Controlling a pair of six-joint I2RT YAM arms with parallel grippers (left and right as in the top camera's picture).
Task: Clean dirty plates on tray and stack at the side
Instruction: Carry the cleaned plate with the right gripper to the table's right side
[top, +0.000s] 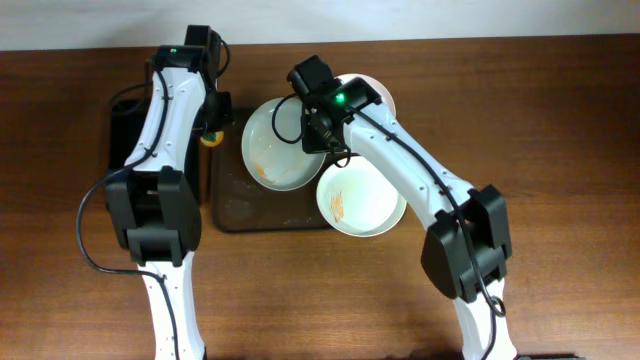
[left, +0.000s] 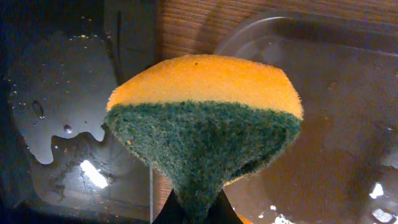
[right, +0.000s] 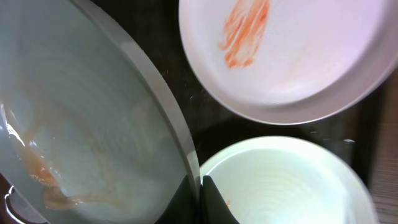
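Pinching the rim of a smeared plate (top: 275, 150), the right gripper (right: 198, 186) held it tilted over the tray (top: 238, 208). A streaked plate (top: 362, 198) sat at the tray's 4 o'clock and a third plate (top: 378, 92) at 1 o'clock. The left gripper (left: 193, 213) clenched a sponge (left: 205, 124) at 10 o'clock, beside the wet black tray (left: 56, 99).

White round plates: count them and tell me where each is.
3 white round plates at the dark brown tray: left plate, orange-smeared; front-right plate, smeared; back-right plate, partly under the right arm.
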